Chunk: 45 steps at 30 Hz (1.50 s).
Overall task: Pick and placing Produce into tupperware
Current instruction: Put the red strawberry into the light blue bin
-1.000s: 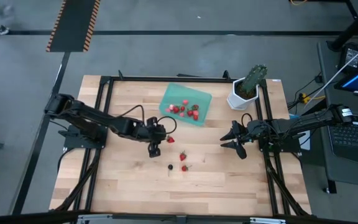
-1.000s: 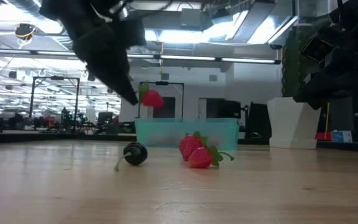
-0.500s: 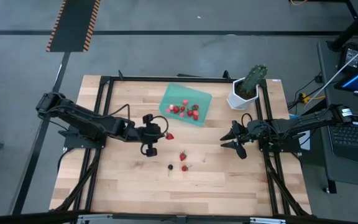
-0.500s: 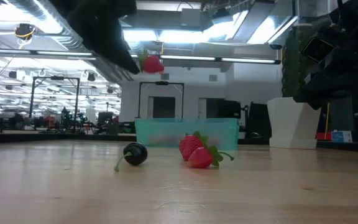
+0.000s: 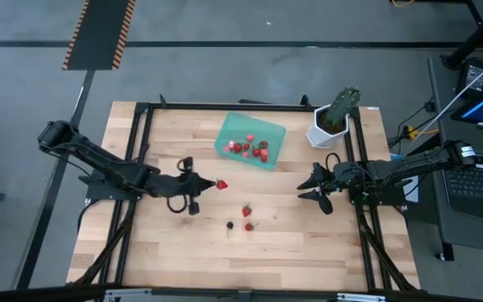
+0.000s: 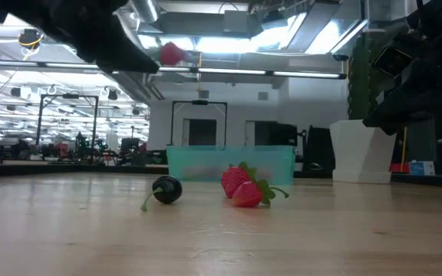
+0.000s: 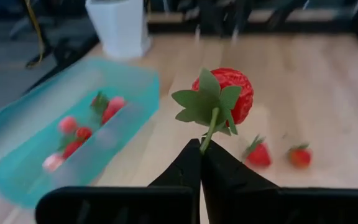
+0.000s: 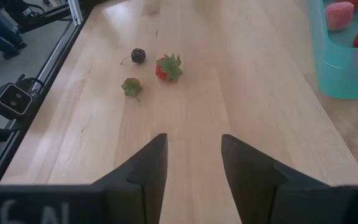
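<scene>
My left gripper (image 5: pixel 210 184) is above the table's middle, shut on a red strawberry (image 7: pixel 227 94) with a green top, which also shows in the low view (image 6: pixel 172 53). The teal tupperware (image 5: pixel 251 142) stands farther toward the far edge and holds several red and pale berries (image 7: pixel 73 134). Two strawberries (image 5: pixel 247 218) and a dark berry (image 5: pixel 231 225) lie on the wood. My right gripper (image 5: pixel 309 187) waits open near the table's right side. My left gripper pinches the strawberry's thin green stem (image 7: pixel 205 140) between its two fingertips. The fingers come about level from the table's left side. The strawberry is lifted clear of the table and stands out past the fingertips, its leafy top toward the gripper.
A green cactus in a white pot (image 5: pixel 332 120) stands at the far right corner, next to the tupperware. A black frame (image 5: pixel 141 126) runs along the table's edges. Bare wood lies toward the near edge (image 5: pixel 241 260).
My left gripper has risen with the strawberry and drawn back toward the table's left, tipping from pointing down to about level. The strawberry has gone from just above the tupperware's rim height to well above it in the low view. It has stayed in the same hold.
</scene>
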Each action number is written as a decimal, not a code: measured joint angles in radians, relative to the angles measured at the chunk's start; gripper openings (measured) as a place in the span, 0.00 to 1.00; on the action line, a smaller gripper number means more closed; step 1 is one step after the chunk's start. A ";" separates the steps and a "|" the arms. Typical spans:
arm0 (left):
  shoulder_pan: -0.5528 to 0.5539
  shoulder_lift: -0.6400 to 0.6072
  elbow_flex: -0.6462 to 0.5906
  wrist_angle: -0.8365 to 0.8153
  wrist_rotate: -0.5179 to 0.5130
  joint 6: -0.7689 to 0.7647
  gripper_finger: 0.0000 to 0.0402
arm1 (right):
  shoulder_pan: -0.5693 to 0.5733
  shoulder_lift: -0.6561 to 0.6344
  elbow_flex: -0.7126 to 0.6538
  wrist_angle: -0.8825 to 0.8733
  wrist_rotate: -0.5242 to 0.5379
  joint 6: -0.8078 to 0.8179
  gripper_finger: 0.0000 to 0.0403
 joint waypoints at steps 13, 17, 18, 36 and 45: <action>-0.002 -0.019 -0.251 0.507 0.068 0.041 0.00 | 0.000 0.000 0.000 0.001 0.000 0.002 0.38; -0.003 -0.019 -0.258 0.545 0.058 0.055 0.00 | 0.000 0.000 0.000 0.001 0.000 0.003 0.38; -0.003 -0.019 -0.258 0.549 0.031 0.055 0.00 | 0.000 0.000 0.000 0.001 0.000 0.003 0.38; -0.002 -0.018 -0.258 0.546 -0.254 0.057 0.00 | 0.000 0.000 0.000 0.001 0.000 0.003 0.38; 0.007 -0.018 -0.258 0.563 -0.005 0.083 0.00 | 0.000 0.000 0.000 0.001 0.000 0.003 0.38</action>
